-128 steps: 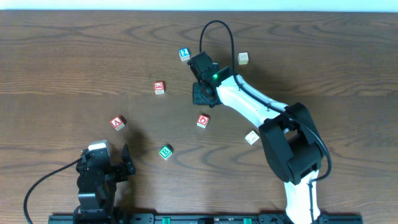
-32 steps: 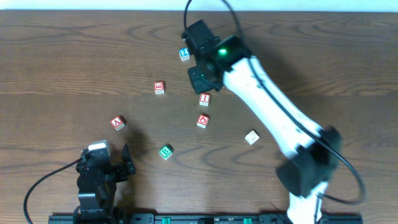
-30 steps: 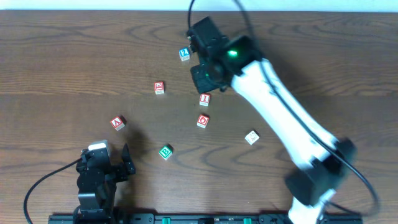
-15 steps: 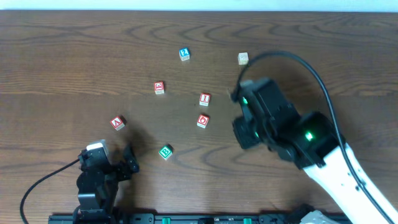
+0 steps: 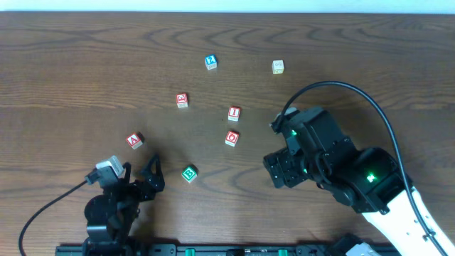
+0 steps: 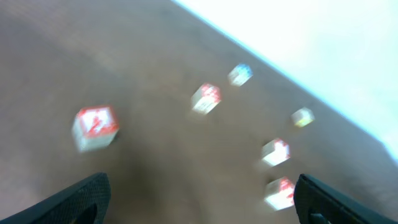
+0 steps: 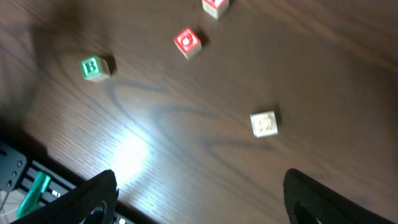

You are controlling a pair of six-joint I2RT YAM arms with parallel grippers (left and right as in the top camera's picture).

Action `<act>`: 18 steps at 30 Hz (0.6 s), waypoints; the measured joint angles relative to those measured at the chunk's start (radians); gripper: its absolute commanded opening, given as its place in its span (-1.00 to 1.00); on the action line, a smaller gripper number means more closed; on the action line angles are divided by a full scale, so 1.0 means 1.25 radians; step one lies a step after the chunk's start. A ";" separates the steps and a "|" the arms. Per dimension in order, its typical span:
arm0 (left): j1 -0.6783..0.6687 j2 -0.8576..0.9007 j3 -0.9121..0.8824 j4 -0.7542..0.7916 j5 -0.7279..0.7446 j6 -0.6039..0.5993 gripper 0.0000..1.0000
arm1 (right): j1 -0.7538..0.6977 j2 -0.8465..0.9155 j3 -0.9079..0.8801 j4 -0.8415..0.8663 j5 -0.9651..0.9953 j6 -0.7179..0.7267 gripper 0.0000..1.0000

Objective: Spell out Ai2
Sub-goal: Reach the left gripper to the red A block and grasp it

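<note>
The left gripper (image 6: 199,202), angled forward at near left, and the right gripper (image 7: 205,199), pointing down at near right, both have fingers spread wide, gripping nothing.

Eight small cubes (image 5: 234,113); two arms (image 5: 371,179).

Dark wood-grain table (image 5: 71,71) meets a white strip (image 5: 227,6) along its far edge

The A cube (image 5: 134,141) sits alone, open surface (image 5: 85,71) all round it. The I cube (image 5: 234,113) has the red O cube (image 5: 232,138) close on its near side; the 2 cube (image 5: 210,62) stands clear.
</note>
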State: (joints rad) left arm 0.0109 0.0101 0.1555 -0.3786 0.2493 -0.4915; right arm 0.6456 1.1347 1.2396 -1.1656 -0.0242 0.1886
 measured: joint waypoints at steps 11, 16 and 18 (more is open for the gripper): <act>0.000 0.192 0.079 0.066 -0.044 0.015 0.92 | -0.010 0.056 -0.001 0.186 -0.005 -0.053 0.77; 0.000 0.427 0.227 0.039 -0.116 0.068 0.92 | -0.029 0.142 -0.002 0.296 -0.006 -0.060 0.76; 0.000 0.529 0.290 0.020 -0.160 0.096 0.92 | -0.041 0.171 -0.002 0.349 -0.006 -0.061 0.76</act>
State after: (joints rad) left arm 0.0105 0.6720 0.5182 -0.3538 0.0498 -0.3721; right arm 0.5941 1.3487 1.2366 -0.7292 -0.0319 0.1123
